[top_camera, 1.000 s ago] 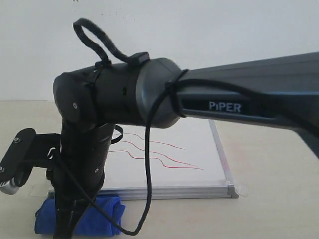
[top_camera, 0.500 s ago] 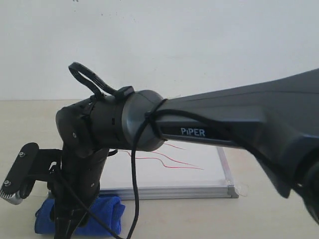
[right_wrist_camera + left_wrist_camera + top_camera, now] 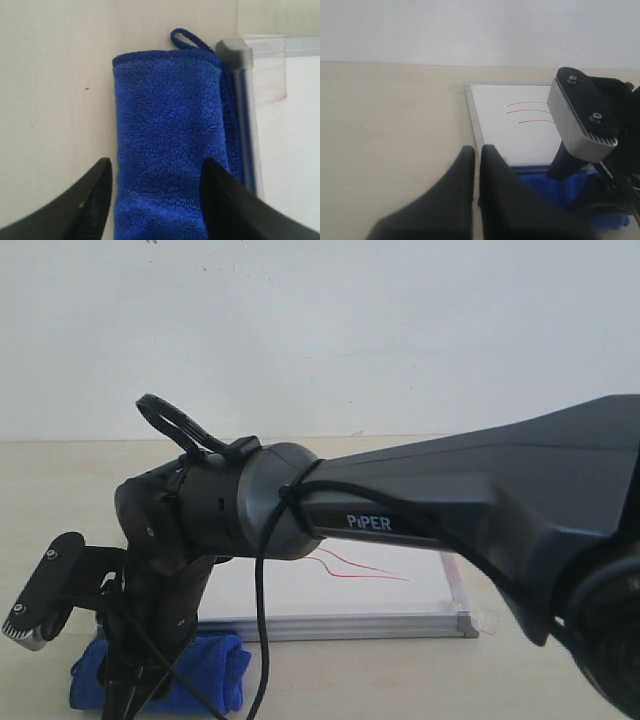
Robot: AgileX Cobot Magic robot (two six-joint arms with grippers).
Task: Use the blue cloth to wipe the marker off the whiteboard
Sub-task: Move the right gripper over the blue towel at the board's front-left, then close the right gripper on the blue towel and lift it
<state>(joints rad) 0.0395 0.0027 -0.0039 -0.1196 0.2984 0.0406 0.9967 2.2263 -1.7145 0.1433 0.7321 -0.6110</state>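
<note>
The blue cloth (image 3: 167,130) lies folded on the table against the whiteboard's silver frame (image 3: 245,110), near a taped corner. My right gripper (image 3: 156,162) stands open right above the cloth, one finger on each side of it, with nothing gripped. In the exterior view the right arm (image 3: 420,510) reaches across to the left and points down onto the cloth (image 3: 215,670), hiding most of the whiteboard (image 3: 380,595). Only one end of the red marker lines (image 3: 360,568) shows there. My left gripper (image 3: 478,148) is shut and empty, back from the board's corner. The left wrist view shows three red marker lines (image 3: 527,104).
The right wrist's camera housing (image 3: 580,120) stands over the board's near edge in the left wrist view. Bare beige table (image 3: 390,130) lies left of the board. A pale wall (image 3: 320,330) rises behind. A black cable (image 3: 262,640) hangs off the right arm.
The right arm has sunk lower toward the cloth. It now covers more of the board and the red lines.
</note>
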